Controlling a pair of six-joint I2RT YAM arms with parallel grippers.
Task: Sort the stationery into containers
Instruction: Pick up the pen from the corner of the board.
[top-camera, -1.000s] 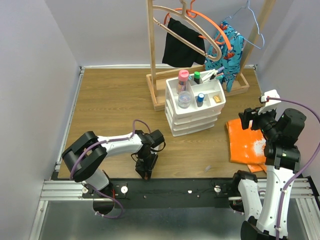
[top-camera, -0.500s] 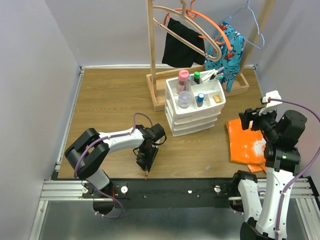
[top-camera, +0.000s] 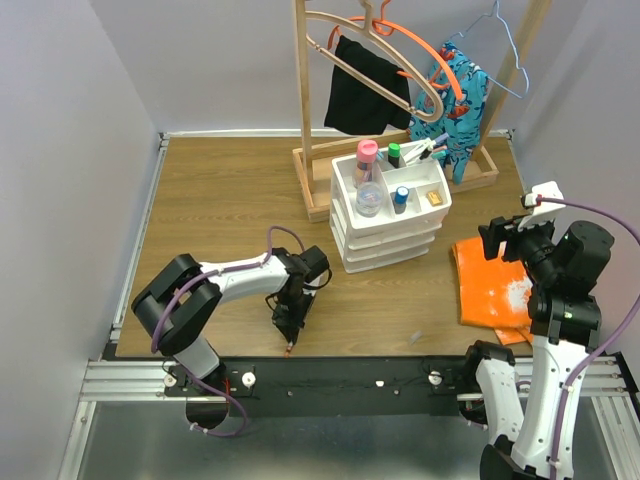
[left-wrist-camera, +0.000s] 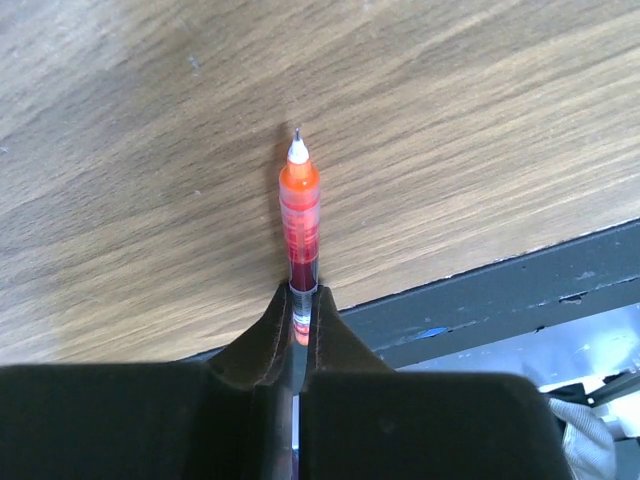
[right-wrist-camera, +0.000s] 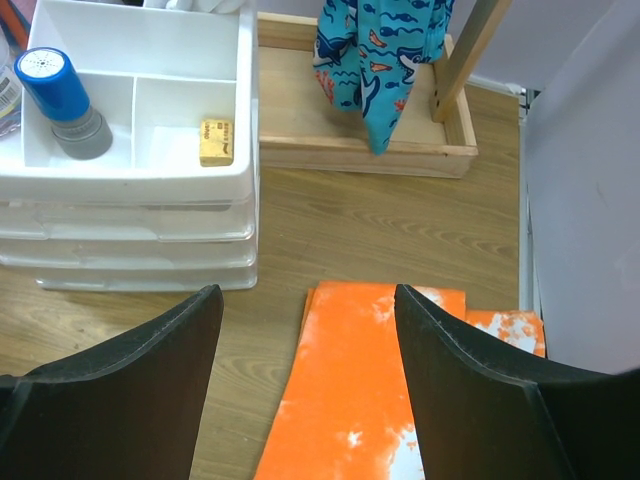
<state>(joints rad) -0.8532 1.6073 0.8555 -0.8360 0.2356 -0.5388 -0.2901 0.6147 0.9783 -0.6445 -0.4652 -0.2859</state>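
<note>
- Left pincer (left-wrist-camera: 299, 300): its black fingers are pressed together on the rear end of the red pen (left-wrist-camera: 299, 225).
- The pen has a slim clear barrel showing red ink, an orange grip section, a white cone and a fine metal tip. No lettering on it can be read.
- The pen points away from the fingers over the wood-grain table (left-wrist-camera: 450, 110), near the black metal rail (left-wrist-camera: 480, 300) at the table's front edge. Whether the pen touches the wood is unclear.
- Right pincer (right-wrist-camera: 305, 330): its fingers are spread wide and hold nothing. It is raised above the orange cloth (right-wrist-camera: 350, 400), which has white blotches.
- White plastic organiser (right-wrist-camera: 130, 180): stacked drawers under a divided tray. One compartment holds a blue-capped bottle (right-wrist-camera: 45, 75) with a dotted lid, and the next holds a small tan block (right-wrist-camera: 214, 141) with marks too blurred to read.
- Wooden rack (right-wrist-camera: 370, 160): it stands just behind the organiser, with patterned blue fabric (right-wrist-camera: 375, 60) hanging from it.
</note>
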